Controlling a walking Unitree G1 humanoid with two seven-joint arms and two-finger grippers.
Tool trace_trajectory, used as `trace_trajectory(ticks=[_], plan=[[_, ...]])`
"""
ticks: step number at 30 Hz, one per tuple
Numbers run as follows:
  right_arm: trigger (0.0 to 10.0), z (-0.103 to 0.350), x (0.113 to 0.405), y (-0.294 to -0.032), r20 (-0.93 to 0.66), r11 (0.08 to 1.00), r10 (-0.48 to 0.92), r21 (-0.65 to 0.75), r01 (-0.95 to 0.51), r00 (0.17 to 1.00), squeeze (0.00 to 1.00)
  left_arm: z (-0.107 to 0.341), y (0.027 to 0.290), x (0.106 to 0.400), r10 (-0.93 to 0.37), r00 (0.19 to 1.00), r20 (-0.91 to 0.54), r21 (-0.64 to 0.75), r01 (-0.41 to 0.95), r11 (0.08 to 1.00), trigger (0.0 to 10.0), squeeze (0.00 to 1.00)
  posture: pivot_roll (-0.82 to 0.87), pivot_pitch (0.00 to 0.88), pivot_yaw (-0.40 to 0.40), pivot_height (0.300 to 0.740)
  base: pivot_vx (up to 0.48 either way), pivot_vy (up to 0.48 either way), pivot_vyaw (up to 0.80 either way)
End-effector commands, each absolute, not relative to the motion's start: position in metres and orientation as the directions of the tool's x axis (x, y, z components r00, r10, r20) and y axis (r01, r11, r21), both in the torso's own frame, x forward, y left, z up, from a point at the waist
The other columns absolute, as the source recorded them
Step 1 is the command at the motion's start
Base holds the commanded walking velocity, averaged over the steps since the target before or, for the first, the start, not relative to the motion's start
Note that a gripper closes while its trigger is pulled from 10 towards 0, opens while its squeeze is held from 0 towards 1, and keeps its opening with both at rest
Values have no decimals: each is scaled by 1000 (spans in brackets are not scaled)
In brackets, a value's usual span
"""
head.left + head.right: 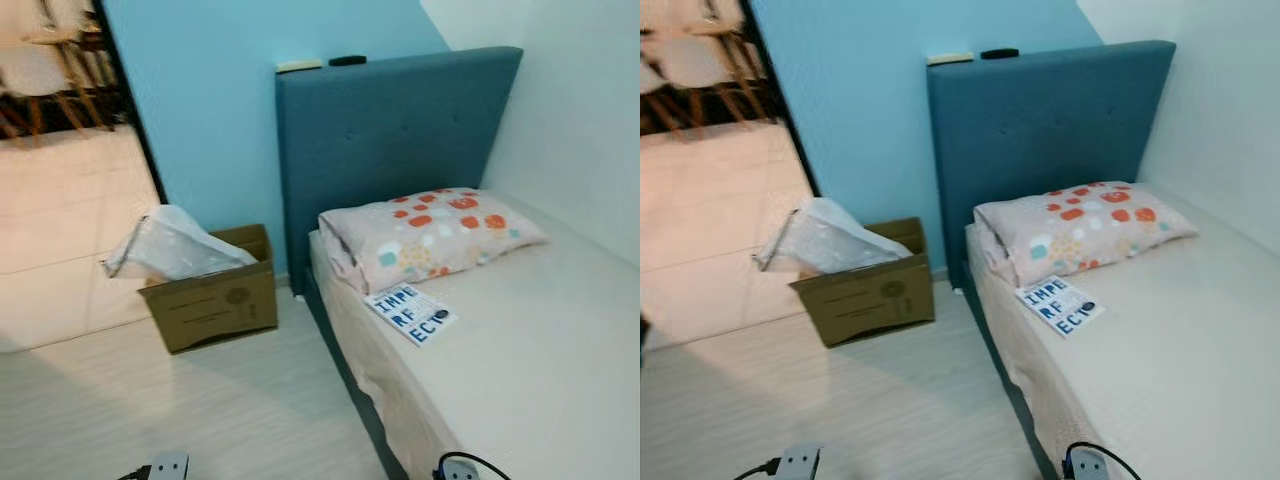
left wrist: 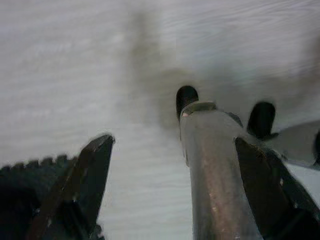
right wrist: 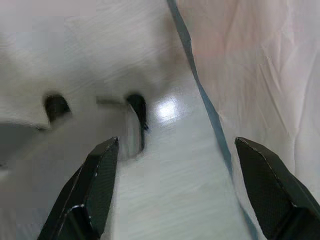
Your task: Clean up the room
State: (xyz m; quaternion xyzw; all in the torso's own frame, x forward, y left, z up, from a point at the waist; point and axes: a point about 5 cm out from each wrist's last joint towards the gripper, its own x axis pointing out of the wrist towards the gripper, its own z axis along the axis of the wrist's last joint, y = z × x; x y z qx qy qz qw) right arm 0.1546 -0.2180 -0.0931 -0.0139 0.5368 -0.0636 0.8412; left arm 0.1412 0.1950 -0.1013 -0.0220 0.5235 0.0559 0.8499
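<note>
A bed stands against the blue wall, a pillow at its head and a booklet just in front of the pillow. Beside the bed, on the floor, a box holds a plastic bag. Left gripper and right gripper hang low over the floor, fingers spread, holding nothing.

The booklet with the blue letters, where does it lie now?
The booklet lies flat on the bed, near its left edge, just in front of the patterned pillow, in both eye views.
</note>
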Motion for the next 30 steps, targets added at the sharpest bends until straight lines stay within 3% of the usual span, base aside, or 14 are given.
trace_trajectory(ticks=[1,30], plan=[[10000,-97,143,-222,-915,989,-136,-100,113,380,0,-99,196,147,74,460,-885,29,-104,994,10000,0,-104,0,12,732,-356,0,-763],[10000,-92,147,-237,-906,975,-215,-177,134,364,0,-98,188,152,48,469,-882,11,-83,997,10000,0,-102,0,-6,732,-358,0,-756]])
